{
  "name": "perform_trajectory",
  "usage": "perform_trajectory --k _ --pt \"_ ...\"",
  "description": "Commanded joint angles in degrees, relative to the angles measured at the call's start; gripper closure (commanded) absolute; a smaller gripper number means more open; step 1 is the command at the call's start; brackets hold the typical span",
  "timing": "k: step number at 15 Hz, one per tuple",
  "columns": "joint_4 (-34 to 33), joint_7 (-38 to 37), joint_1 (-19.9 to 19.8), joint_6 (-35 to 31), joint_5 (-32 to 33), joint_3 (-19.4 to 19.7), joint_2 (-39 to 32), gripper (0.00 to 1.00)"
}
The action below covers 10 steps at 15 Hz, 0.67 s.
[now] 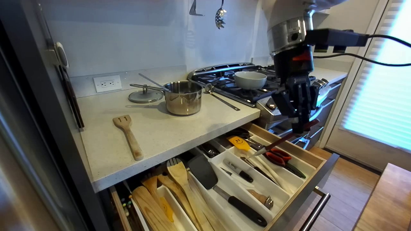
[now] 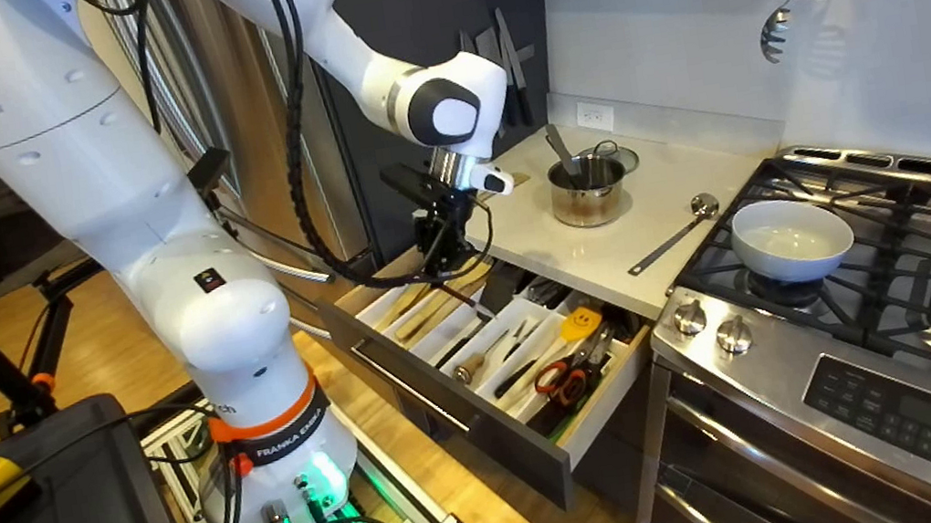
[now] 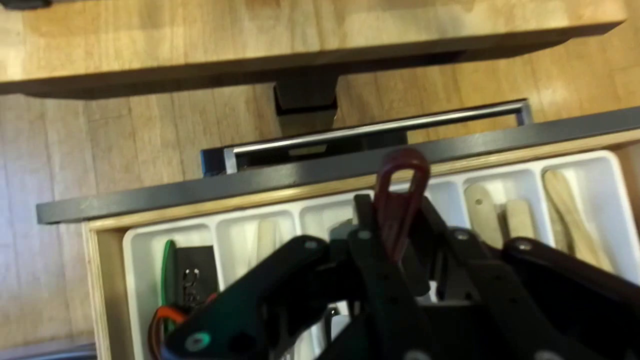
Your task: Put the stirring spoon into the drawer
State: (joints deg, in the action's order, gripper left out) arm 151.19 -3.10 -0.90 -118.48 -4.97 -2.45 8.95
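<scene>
My gripper (image 1: 300, 126) is over the open drawer (image 1: 324, 173). It is shut on the dark red handle of the stirring spoon (image 1: 284, 138), which slants down with its pale end over the white organizer tray. I cannot tell whether that end touches the tools below. In an exterior view the gripper (image 2: 445, 264) is above the drawer (image 2: 501, 436) and the spoon (image 2: 464, 299) tilts down. In the wrist view the looped handle end (image 3: 402, 160) sticks out from between the fingers (image 3: 400, 220); the spoon's other end is hidden behind the gripper.
The tray holds wooden spoons (image 1: 179, 173), a black spatula (image 1: 204, 170) and red-handled scissors (image 1: 277, 156). On the counter are a pot (image 1: 183, 101), a lid (image 1: 146, 95), a wooden spatula (image 1: 130, 136) and a ladle (image 1: 221, 98). A bowl (image 1: 250, 80) stands on the stove.
</scene>
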Motion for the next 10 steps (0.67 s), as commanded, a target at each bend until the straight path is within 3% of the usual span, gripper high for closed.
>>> perform_trajectory --k 1,4,7,8,9,10 --pt "4.6 -5.8 0.8 -15.2 8.9 -1.6 -2.9 0.94" --pt "7.9 -14.6 -0.6 -27.5 20.4 -1.7 -4.9 0.94" --pt "6.6 -25.6 -2.5 -34.1 34.4 -0.1 -8.2 0.94" --pt "6.5 -20.2 -0.7 -31.0 27.9 -0.3 -6.6 0.94" --pt "6.4 -21.3 -0.8 -31.5 29.0 0.0 -7.2 0.77" --pt "6.3 -21.1 -0.8 -31.5 28.9 0.1 -7.4 0.77"
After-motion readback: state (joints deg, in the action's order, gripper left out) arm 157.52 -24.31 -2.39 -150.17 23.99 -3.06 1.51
